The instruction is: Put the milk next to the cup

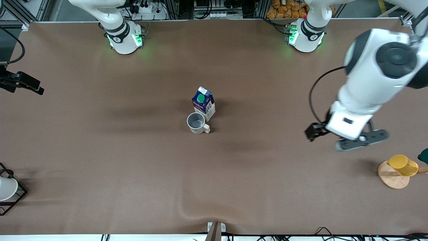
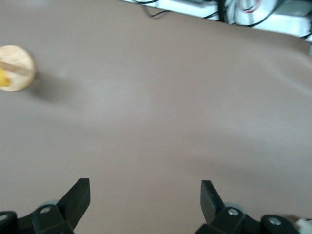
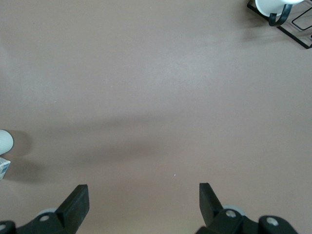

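The milk (image 1: 203,102), a blue and white carton with a green cap, stands upright at mid-table. The cup (image 1: 197,123), an off-white mug with a grey inside, stands right beside it, nearer to the front camera and touching or almost touching it. My left gripper (image 1: 362,140) is open and empty, up over bare table toward the left arm's end; its wrist view shows it (image 2: 145,195) above bare cloth. My right gripper (image 1: 28,85) hangs over the table at the right arm's end, open and empty (image 3: 144,197). A sliver of the cup (image 3: 4,141) and a corner of the milk (image 3: 3,168) show at that view's edge.
A yellow cup (image 1: 403,164) lies on a wooden disc (image 1: 392,180) near the left gripper, and the disc also shows in the left wrist view (image 2: 17,66). A white cup in a black wire rack (image 1: 6,189) stands at the right arm's end, also seen in the right wrist view (image 3: 273,7).
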Action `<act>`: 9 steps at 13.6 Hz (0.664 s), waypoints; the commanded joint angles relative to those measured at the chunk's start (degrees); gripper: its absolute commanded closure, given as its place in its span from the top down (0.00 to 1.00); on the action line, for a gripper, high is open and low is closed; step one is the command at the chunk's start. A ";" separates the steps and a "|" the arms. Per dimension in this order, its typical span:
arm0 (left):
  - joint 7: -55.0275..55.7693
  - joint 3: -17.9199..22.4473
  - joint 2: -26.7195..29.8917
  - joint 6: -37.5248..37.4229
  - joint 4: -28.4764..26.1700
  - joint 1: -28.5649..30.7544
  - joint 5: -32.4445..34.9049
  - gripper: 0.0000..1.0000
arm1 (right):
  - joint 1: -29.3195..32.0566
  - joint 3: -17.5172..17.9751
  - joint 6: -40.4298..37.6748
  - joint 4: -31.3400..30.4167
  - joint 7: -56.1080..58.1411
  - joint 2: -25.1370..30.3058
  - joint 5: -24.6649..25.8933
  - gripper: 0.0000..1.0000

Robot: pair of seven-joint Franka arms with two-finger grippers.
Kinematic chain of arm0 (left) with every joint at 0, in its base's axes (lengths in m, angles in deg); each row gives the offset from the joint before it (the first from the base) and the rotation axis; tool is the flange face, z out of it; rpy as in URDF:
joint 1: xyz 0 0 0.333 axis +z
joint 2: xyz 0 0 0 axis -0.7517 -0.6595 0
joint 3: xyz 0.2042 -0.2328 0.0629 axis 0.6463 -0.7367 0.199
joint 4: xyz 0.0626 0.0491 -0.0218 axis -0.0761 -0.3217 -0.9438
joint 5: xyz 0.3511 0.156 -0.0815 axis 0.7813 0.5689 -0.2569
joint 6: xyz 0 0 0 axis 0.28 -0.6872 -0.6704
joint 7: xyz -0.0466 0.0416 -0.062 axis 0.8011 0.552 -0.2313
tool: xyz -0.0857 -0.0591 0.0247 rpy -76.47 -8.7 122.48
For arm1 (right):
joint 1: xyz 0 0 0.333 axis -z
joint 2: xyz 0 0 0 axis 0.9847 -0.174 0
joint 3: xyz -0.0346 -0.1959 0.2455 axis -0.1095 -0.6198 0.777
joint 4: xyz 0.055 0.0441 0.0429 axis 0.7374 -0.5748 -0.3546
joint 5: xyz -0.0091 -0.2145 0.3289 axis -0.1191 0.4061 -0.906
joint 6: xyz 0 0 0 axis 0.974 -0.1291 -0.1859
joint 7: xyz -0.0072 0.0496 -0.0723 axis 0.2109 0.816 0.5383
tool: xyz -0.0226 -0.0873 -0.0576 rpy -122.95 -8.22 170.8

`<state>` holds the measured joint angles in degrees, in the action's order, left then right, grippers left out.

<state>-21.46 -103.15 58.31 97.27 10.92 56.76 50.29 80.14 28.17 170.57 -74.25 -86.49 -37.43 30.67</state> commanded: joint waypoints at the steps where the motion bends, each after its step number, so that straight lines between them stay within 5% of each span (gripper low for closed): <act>1: -5.00 -0.49 5.43 -4.08 -1.22 4.53 -0.91 1.00 | 0.89 0.93 -0.32 0.48 -0.35 -0.43 -1.04 1.00; 6: -5.54 0.03 8.08 -6.99 -1.22 4.90 1.64 1.00 | 2.38 0.84 -0.50 0.48 11.67 -0.87 -0.94 1.00; 9: -6.68 -0.05 8.17 -7.25 -1.22 5.07 1.03 1.00 | 1.68 1.10 -0.06 1.18 1.81 -1.13 -0.95 1.00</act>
<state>-26.79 -103.11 65.11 90.58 10.93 61.59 50.71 81.09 28.34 170.67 -74.24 -79.06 -38.03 30.63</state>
